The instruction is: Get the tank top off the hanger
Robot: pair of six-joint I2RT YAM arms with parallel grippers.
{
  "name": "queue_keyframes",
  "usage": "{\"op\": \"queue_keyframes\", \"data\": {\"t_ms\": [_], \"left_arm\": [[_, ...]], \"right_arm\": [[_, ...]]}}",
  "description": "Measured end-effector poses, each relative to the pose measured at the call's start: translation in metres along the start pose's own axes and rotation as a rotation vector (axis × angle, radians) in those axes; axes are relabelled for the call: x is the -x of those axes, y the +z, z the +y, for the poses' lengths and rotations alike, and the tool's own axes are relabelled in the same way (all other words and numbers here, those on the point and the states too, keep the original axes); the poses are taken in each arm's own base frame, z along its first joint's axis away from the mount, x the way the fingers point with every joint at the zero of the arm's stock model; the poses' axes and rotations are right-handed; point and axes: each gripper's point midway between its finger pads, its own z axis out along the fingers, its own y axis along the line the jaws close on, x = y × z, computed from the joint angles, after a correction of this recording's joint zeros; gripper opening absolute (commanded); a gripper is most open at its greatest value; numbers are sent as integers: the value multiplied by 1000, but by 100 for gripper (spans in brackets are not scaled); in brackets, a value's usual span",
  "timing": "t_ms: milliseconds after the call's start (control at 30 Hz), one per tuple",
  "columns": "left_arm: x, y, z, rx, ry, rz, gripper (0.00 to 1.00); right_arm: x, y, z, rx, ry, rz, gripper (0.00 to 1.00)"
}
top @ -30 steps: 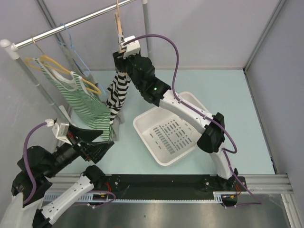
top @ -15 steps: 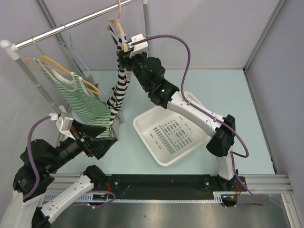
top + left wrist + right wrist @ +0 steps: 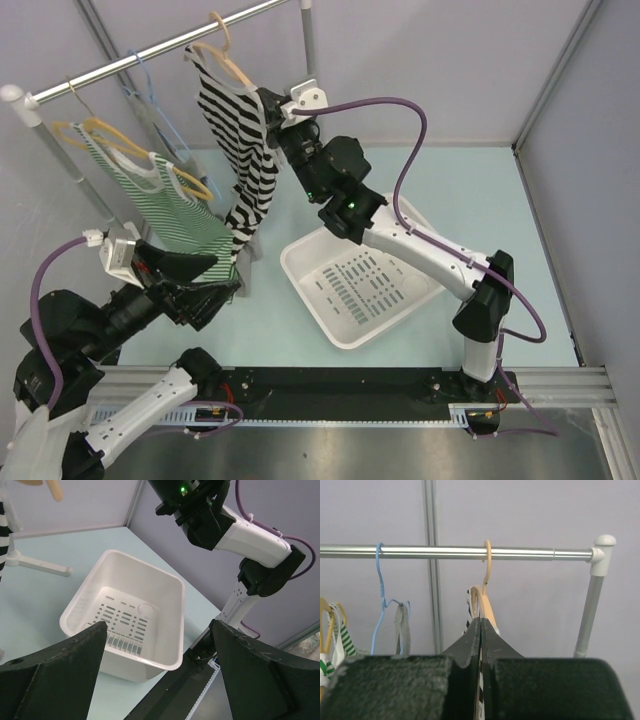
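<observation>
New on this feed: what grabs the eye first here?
The black-and-white striped tank top on its hanger at the rail, with the right gripper shut on it. A white basket sits on the table, and the left gripper hangs open near a green top.

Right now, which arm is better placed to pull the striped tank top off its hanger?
Right. The right pincer is shut on the striped tank top just below the tan hanger. The left pincer is open, low, facing the white basket.

White-and-black arms (image 3: 410,240); purple cables (image 3: 380,101)
</observation>
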Motion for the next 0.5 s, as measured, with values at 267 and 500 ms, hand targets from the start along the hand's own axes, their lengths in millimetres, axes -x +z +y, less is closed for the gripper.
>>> {"op": "queue_keyframes", "data": {"t_ms": [267, 500], "left_arm": [[11, 2, -5, -9, 5, -19, 93], [9, 0, -4, -3, 11, -6, 94]], "right_arm": [[-2, 4, 0, 15, -18, 44, 21], [4, 16, -10, 38, 14, 181, 79]]}}
